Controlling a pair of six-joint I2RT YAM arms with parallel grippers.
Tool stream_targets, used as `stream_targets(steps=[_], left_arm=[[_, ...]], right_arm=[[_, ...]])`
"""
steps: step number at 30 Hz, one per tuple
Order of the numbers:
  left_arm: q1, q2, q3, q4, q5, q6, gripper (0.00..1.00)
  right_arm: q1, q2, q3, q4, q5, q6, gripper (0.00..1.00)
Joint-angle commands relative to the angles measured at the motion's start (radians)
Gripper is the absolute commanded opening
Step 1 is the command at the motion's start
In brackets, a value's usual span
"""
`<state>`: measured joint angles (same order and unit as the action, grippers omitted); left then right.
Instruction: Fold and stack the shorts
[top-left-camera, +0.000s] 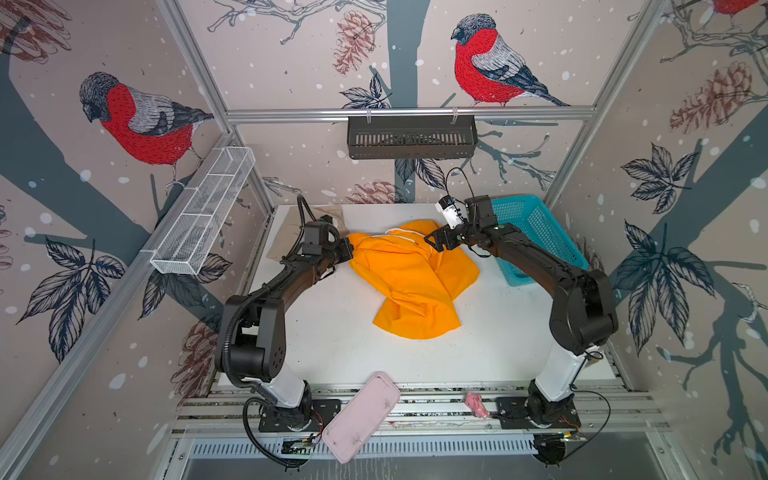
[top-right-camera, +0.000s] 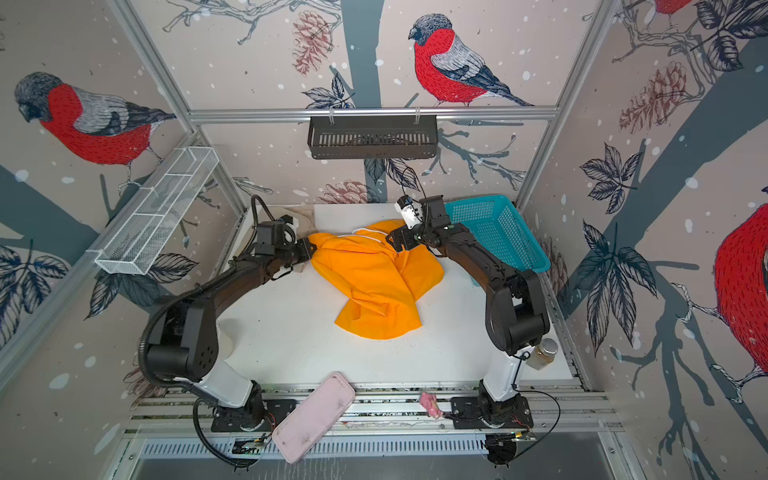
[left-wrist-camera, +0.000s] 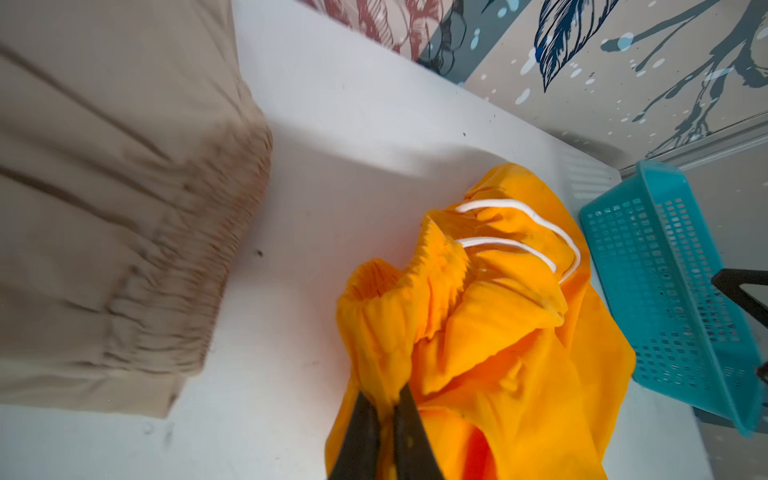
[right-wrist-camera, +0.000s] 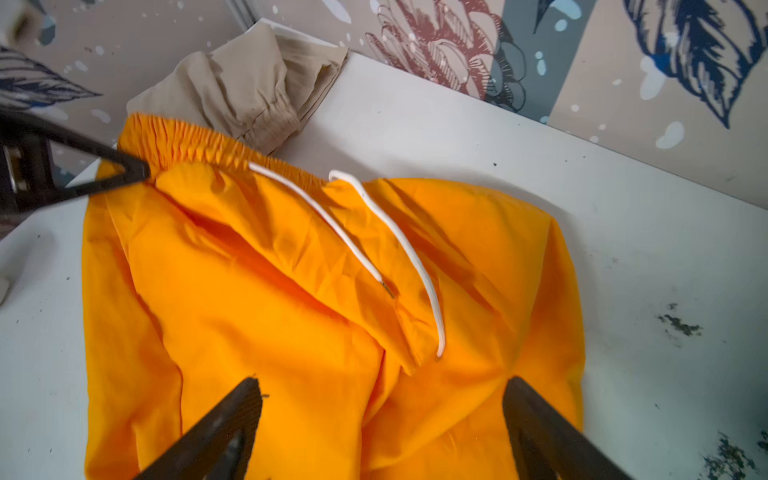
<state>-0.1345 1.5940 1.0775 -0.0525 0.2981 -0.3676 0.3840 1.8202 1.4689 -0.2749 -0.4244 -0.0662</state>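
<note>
Lying crumpled mid-way across the table (top-left-camera: 498, 324), the orange shorts (top-left-camera: 411, 286) look light, limp and slippery, best taken at the gathered waistband, where the left gripper (left-wrist-camera: 386, 395) is clamped on one corner. The right gripper (right-wrist-camera: 381, 380) hangs wide open above the cloth, empty. The beige shorts (right-wrist-camera: 249, 91), in the far corner, are half hidden behind the left arm (top-left-camera: 291, 274).

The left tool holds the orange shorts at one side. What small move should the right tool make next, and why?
Probably lower the right tool and close it on the orange shorts near the free end of the waistband. The left tool pinches one waistband end, while the right one hangs open above the crumpled cloth.
</note>
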Motion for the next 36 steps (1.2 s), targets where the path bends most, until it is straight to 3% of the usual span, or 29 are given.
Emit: stream_targets(steps=[1,3,9,13,16,18,20,22,25,28,30,36], left_arm=[[-0.036,-0.046,0.072,-0.169,-0.098,0.24,0.0],[-0.09,-0.094,0.076,-0.161,-0.152,0.32,0.0],[-0.293,-0.155,0.072,-0.115,-0.179,0.563,0.0],[-0.412,-0.116,0.087,-0.177,-0.092,0.555,0.0],[-0.529,-0.085,0.048,-0.194,-0.126,0.52,0.0],[-0.592,-0.068,0.026,-0.225,-0.143,0.492,0.0],[-0.627,-0.069,0.002,-0.27,-0.17,0.465,0.0],[-0.628,-0.105,-0.042,-0.283,-0.214,0.443,0.0],[-0.629,-0.203,-0.125,-0.268,-0.304,0.401,0.0],[-0.632,-0.268,-0.202,-0.226,-0.288,0.347,0.0],[-0.642,-0.282,-0.254,-0.2,-0.288,0.317,0.0],[-0.682,-0.31,-0.339,-0.153,-0.367,0.234,0.0]], right_arm=[[0.003,0.012,0.036,-0.086,-0.048,-0.069,0.92],[0.003,0.005,0.03,-0.096,-0.055,-0.079,0.92],[0.002,-0.083,-0.107,-0.047,-0.05,-0.053,0.93],[-0.013,-0.195,-0.281,0.023,0.033,0.0,0.94],[-0.067,-0.275,-0.375,0.096,0.129,0.103,0.95],[-0.127,-0.328,-0.434,0.174,0.124,0.178,0.94],[-0.153,-0.387,-0.51,0.257,0.096,0.178,0.94],[-0.11,-0.403,-0.536,0.278,0.139,0.106,0.94],[-0.045,-0.345,-0.489,0.254,0.193,0.097,0.95],[-0.037,-0.244,-0.379,0.234,0.132,0.195,0.94],[0.017,-0.18,-0.306,0.234,0.155,0.217,0.94],[0.213,0.094,0.055,0.042,0.276,0.163,0.95]])
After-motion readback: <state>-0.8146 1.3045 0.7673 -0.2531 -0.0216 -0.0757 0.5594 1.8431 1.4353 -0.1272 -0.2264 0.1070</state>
